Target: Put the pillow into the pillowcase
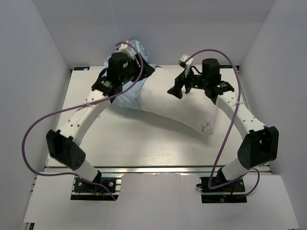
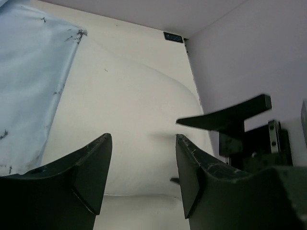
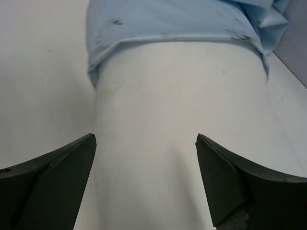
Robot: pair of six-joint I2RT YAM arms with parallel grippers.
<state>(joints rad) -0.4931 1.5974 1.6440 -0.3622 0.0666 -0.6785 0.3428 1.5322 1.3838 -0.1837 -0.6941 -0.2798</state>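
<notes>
The off-white pillow (image 1: pixel 177 108) lies across the back of the table, its left end inside the light-blue pillowcase (image 1: pixel 128 93), which bunches up against the back wall. My left gripper (image 1: pixel 144 72) is open and empty above the pillowcase's mouth. In the left wrist view (image 2: pixel 144 139) it looks along the pillow (image 2: pixel 129 110), with the pillowcase (image 2: pixel 29 72) at left. My right gripper (image 1: pixel 180 85) is open and empty just above the pillow's middle. In the right wrist view (image 3: pixel 146 139) the pillow (image 3: pixel 182 120) runs under the pillowcase's edge (image 3: pixel 168 19).
The white table (image 1: pixel 144 143) is boxed in by white walls on the left, back and right. A finger of the right gripper (image 2: pixel 225 115) shows close by in the left wrist view. The pillow's right corner (image 1: pixel 208 130) points toward the right arm.
</notes>
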